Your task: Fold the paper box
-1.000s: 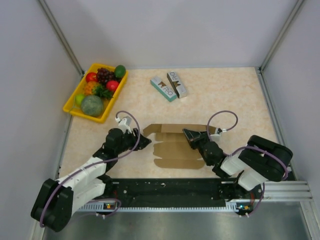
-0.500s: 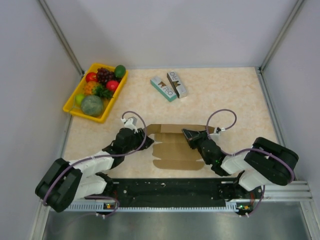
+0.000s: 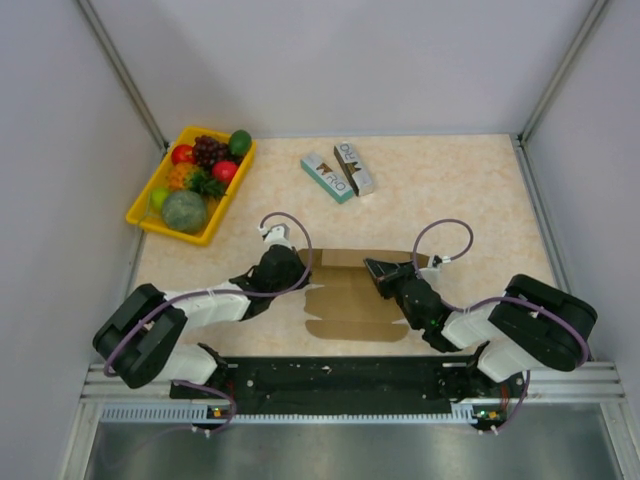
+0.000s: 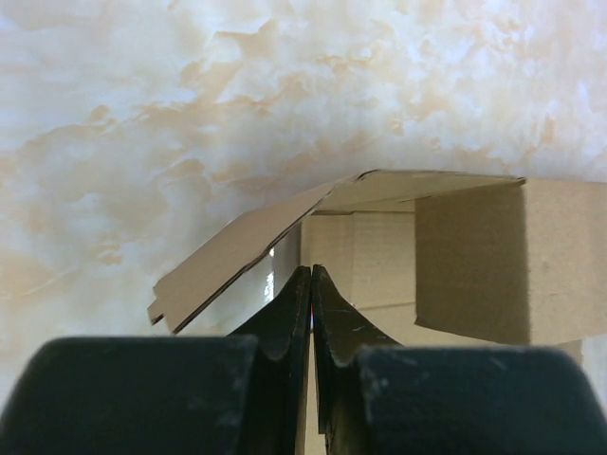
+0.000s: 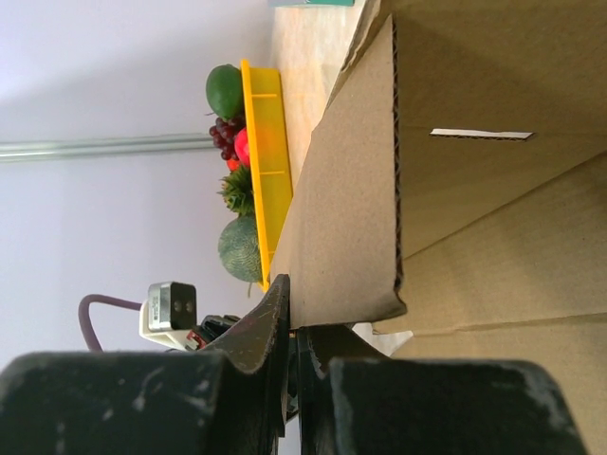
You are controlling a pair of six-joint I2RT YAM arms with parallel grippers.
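Note:
The paper box (image 3: 355, 300) is a plain brown die-cut sheet lying mostly flat on the table between the arms. My left gripper (image 3: 291, 268) is at its left end. In the left wrist view the left gripper (image 4: 311, 273) is shut with nothing between the fingers, its tips under a raised side flap (image 4: 237, 248) and against the box's panel (image 4: 465, 256). My right gripper (image 3: 376, 270) is at the box's right part. In the right wrist view the right gripper (image 5: 292, 305) is shut on the edge of a raised cardboard flap (image 5: 351, 218).
A yellow fruit tray (image 3: 165, 230) stands at the back left and shows in the right wrist view (image 5: 266, 142). A teal printed box (image 3: 327, 177) and a brown-white printed box (image 3: 355, 167) lie at the back centre. Grey walls enclose the table.
My left gripper has moved right and a little farther back, up to the box's left end. The right gripper has stayed in place on the flap.

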